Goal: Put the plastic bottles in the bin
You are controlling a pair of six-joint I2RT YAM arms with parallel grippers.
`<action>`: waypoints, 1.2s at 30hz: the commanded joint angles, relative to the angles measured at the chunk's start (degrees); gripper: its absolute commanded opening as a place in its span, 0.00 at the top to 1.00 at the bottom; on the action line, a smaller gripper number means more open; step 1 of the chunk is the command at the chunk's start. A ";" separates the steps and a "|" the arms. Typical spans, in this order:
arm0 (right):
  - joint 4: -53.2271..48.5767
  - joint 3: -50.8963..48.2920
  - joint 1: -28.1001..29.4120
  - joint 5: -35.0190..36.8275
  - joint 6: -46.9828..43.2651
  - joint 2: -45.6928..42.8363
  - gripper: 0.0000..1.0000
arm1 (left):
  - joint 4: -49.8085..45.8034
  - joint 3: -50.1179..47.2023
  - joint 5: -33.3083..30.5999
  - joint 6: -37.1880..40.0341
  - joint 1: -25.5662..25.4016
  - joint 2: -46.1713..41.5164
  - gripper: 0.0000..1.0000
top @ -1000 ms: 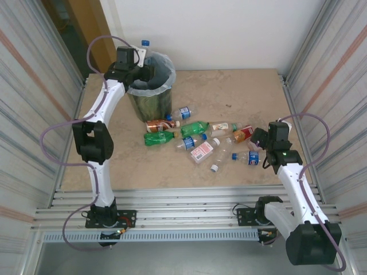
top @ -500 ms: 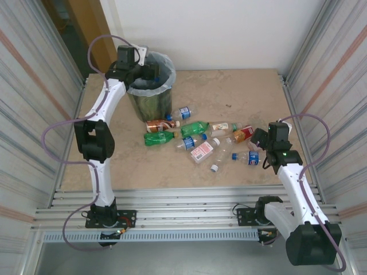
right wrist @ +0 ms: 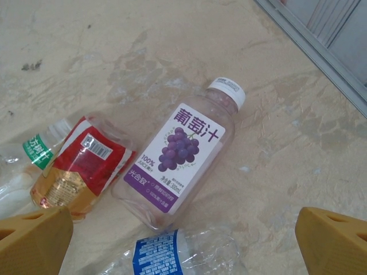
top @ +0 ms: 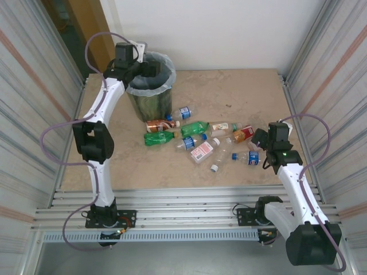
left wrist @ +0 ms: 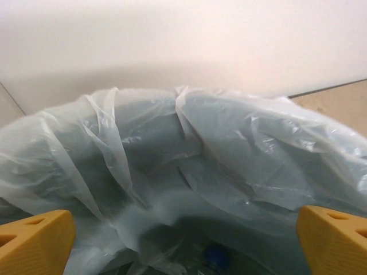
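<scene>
Down inside the bin (left wrist: pixel 229 132), at eleven o'clock on the bench (top: pixel 241 91), I see a blue cap (left wrist: pixel 215 252). My left end effector (left wrist: pixel 183 238), now spread, has dropped its bottle. Other plastic bottles (top: pixel 198 137) wait mid-bench, and my right end effector (right wrist: pixel 183 240) hangs spread above one.

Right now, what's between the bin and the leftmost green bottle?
A brown bottle lies on its side between the bin and that green bottle. The top view shows it.
</scene>
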 commanded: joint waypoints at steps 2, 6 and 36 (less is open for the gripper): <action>-2.90 2.29 0.44 1.35 3.71 -0.50 0.02 | 4.74 -2.11 -0.86 -1.46 -0.37 -8.08 0.01; -5.83 2.64 0.38 0.16 6.99 -0.46 0.02 | 7.72 -7.23 -2.68 -1.23 -1.00 -13.60 0.01; -8.76 1.27 0.47 -2.48 11.84 0.01 0.02 | 13.44 -43.48 -14.30 -18.20 -33.21 -28.95 0.06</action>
